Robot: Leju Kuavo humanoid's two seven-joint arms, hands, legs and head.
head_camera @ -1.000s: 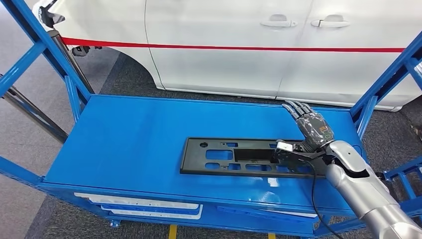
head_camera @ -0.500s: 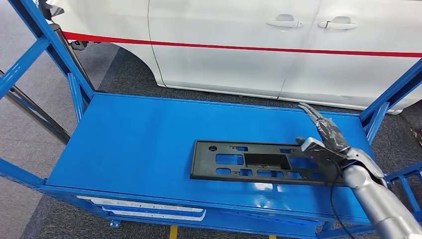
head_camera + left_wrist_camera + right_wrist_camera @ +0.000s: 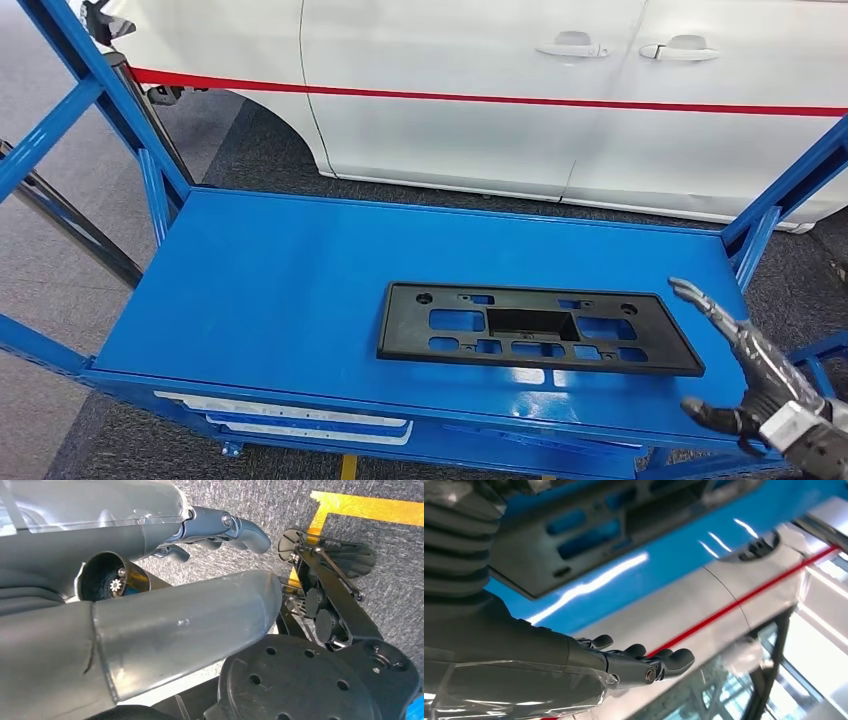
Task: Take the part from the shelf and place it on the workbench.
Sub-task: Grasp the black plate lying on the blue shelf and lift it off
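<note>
A flat black plastic part with several rectangular cut-outs lies on the blue workbench top, right of centre. My right hand hovers off the part's right end near the bench's front right corner, fingers spread, holding nothing. The right wrist view has the same part above the blue surface and the hand's fingers stretched out with nothing in them. My left hand hangs over the dark floor, its fingers loosely extended and bare.
Blue frame posts rise at the bench's left and right sides. A white car with a red stripe stands just behind the bench. A lower shelf edge runs under the front. Yellow floor tape marks the carpet.
My right hand moved away from above the part's right end and drew back toward the front right corner, fingers apart. The part stays flat on the bench.
</note>
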